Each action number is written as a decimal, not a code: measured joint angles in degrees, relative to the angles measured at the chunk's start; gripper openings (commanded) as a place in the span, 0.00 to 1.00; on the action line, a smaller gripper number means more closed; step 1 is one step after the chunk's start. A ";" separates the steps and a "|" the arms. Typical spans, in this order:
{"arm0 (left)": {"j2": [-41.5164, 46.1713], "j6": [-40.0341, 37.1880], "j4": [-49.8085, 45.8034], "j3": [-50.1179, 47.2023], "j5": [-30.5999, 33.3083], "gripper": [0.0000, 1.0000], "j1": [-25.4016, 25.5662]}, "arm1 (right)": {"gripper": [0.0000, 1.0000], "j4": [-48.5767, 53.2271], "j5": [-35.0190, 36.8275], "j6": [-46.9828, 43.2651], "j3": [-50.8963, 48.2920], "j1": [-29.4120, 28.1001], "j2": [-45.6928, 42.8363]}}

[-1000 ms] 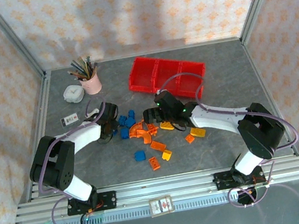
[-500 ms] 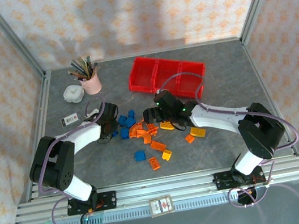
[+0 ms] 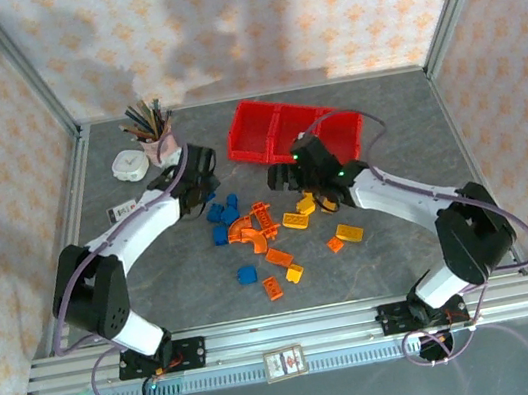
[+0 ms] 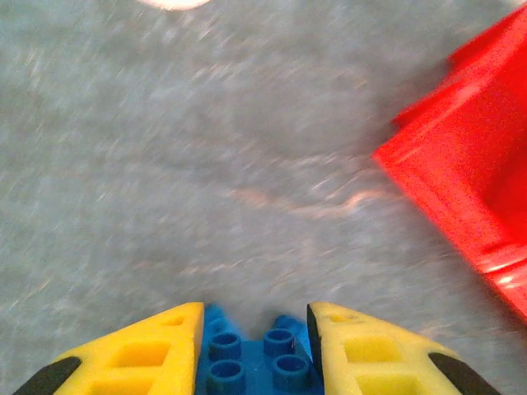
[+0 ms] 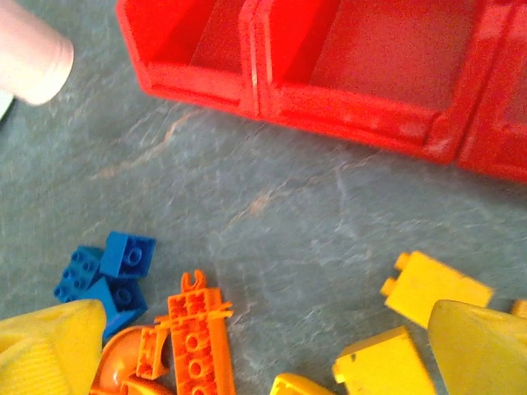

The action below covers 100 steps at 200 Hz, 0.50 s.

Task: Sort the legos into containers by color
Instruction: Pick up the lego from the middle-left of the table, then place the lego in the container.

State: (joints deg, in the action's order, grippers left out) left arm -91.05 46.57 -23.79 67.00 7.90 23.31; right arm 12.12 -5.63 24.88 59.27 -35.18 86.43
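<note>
**Blue lego pinched in my left gripper; right gripper wide open by the containers**

My left gripper (image 4: 254, 319) is clamped on a blue lego (image 4: 251, 368), studs up, pinched between my two yellow fingers (image 4: 148, 354). From above, it sits just off the left end of the containers (image 3: 248, 147). In my left wrist view, their red corner lies ahead and to the right.

My right gripper (image 5: 263, 329) has its jaws spread wide with nothing gripped, just in front of the containers' front wall. The rest of the legos (image 3: 265, 233) lie loose on the table (image 3: 402, 235) in front of the containers. The blue bricks (image 5: 123, 259) are toward the left end, with an orange plate (image 5: 198, 333) beside them. The yellow bricks (image 5: 436, 288) are before the right-hand compartments.
</note>
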 measured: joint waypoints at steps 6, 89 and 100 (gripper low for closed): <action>-1.14 -0.85 0.11 2.58 0.13 0.25 0.39 | 1.00 -0.02 0.02 0.04 0.00 0.66 -0.22; -22.47 -13.11 5.95 26.43 -0.33 0.23 2.21 | 1.00 -3.06 1.70 1.14 0.00 9.20 -0.44; -25.42 -14.38 6.60 29.05 -0.31 0.23 2.21 | 1.00 -3.56 2.05 1.09 0.00 9.38 -0.35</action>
State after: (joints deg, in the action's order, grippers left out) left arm -116.46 32.18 -17.19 96.05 7.60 25.52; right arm 8.56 -3.57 25.98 59.27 -25.80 86.08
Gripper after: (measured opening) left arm 0.309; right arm 0.998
